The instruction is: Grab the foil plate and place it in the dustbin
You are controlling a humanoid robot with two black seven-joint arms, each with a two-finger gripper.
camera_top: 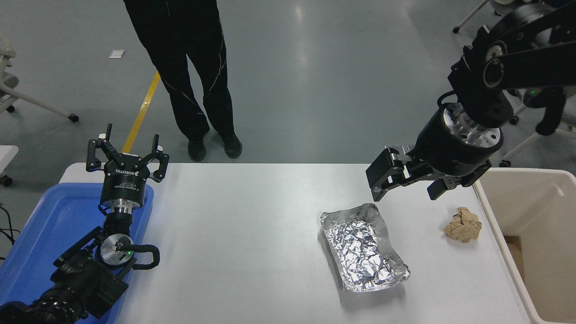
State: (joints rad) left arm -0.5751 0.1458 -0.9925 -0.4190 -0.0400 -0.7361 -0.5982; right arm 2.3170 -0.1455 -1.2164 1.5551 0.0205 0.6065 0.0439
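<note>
- The foil plate lies flat on the white table, on the right half, nearer the front edge than the back edge.
- Its long side runs from the back edge toward the front edge and leans a little to the right as it comes forward.
- Nothing holds the plate or touches it.
- The right gripper hangs in the air above the back right part of the table. Its fingers are spread apart and hold nothing.
- The plate lies in front of this gripper and lower down. The plate's back end is the end closest to it.
- The left gripper is parked far off at the back left corner, over the blue tray. Its fingers are spread apart too, with nothing in them.
- So the right arm is much nearer to the plate. I think it should do the picking.
- The dustbin stands off the right edge of the table, and it looks like a short trip for the plate.
- A brown paper ball sits between the plate and the dustbin, touching neither.
- A person stands beyond the back edge.
</note>
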